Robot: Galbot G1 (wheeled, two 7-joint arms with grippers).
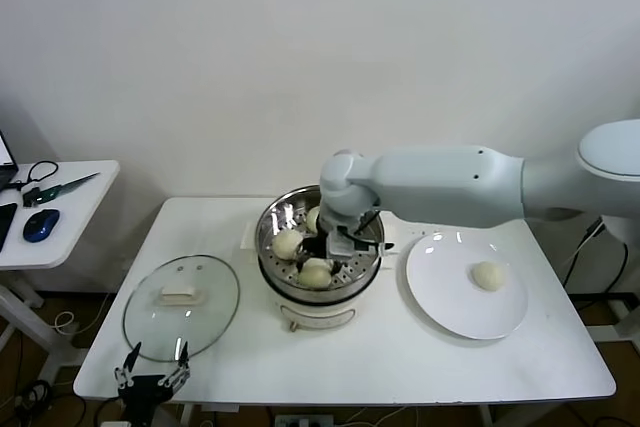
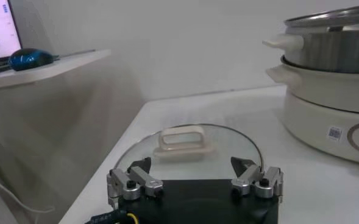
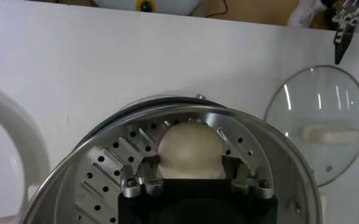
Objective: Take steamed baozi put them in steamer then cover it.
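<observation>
The steamer [image 1: 320, 292] stands mid-table with three baozi on its perforated tray [image 3: 106, 164]: one at the left [image 1: 288, 243], one at the back [image 1: 313, 217] and one at the front [image 1: 315, 274]. My right gripper [image 1: 335, 247] reaches down into the pot. Its fingers [image 3: 150, 173] are open on both sides of the front baozi [image 3: 190, 149], which rests on the tray. A fourth baozi [image 1: 489, 275] lies on the white plate [image 1: 440, 297]. The cover [image 1: 181, 305] lies flat to the left of the steamer. My left gripper [image 1: 152, 369] is open at the table's front edge, just before the cover [image 2: 185, 149].
A side table [image 1: 70, 207] at the far left holds a blue mouse [image 1: 40, 225] and cables. The steamer's base and side handles [image 2: 283, 42] rise close beside the cover. The white wall stands behind the table.
</observation>
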